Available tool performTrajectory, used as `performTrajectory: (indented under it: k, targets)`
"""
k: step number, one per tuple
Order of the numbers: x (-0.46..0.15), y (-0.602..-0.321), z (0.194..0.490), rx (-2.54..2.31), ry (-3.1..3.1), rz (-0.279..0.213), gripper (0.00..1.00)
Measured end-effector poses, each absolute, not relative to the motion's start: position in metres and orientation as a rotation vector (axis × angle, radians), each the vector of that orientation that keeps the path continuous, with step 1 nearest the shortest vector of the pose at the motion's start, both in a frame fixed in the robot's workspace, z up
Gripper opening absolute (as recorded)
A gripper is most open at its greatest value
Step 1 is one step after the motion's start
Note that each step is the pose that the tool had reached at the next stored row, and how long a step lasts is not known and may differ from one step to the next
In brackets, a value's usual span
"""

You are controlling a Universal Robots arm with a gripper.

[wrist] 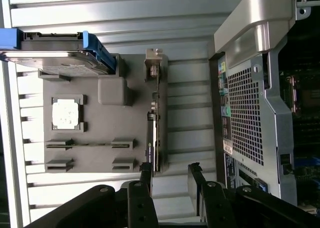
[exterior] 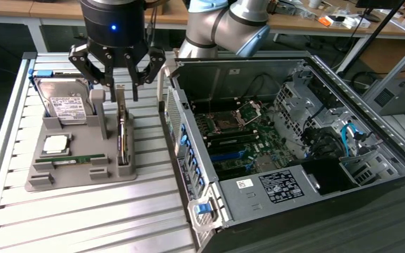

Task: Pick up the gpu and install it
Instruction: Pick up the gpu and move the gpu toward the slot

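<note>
Slatted table: gray holder slots the gpu upright, parted tool above.

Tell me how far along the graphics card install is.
Done: nothing yet. The graphics card stands on edge in its slot in the gray holder. In hand: the hand hangs open just above the card, holding nothing. Left: the whole pick-up, plus fitting the card into the open computer case beside the holder.
</note>
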State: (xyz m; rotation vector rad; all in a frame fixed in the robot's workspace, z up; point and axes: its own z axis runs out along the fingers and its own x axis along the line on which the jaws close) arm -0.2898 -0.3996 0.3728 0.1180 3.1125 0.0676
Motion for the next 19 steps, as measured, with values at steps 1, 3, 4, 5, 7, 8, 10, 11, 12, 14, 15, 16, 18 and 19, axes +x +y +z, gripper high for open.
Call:
performTrajectory:
  k: [1,3,4,5,7,8,10,11,12,14,15,16,18,19]
  targets:
    - [-0.29,-0.3996,0.3721,0.118,3.112,0.068,0.42]
    - [-0.2905,-0.3997,0.3707,0.118,3.112,0.068,0.42]
    - [-0.2906,-0.3997,0.3701,0.118,3.112,0.068,0.42]
    - [-0.2907,-0.3997,0.3694,0.118,3.112,0.068,0.42]
    - [-0.291,-0.3997,0.3681,0.118,3.112,0.068,0.42]
    - [-0.2911,-0.3997,0.3676,0.118,3.113,0.068,0.42]
    - [-0.2915,-0.3997,0.3664,0.118,3.112,0.068,0.42]
    - [-0.2916,-0.3997,0.366,0.118,3.112,0.068,0.42]
    - [-0.2919,-0.3997,0.3656,0.118,3.113,0.068,0.42]
    - [-0.2934,-0.3997,0.3643,0.118,3.113,0.068,0.42]
    - [-0.2938,-0.3997,0.3639,0.118,3.113,0.068,0.42]
    - [-0.2942,-0.3997,0.3636,0.118,3.112,0.068,0.42]
    - [-0.2946,-0.3997,0.3629,0.118,3.113,0.068,0.42]
    - [-0.2948,-0.3997,0.3626,0.118,3.113,0.068,0.42]
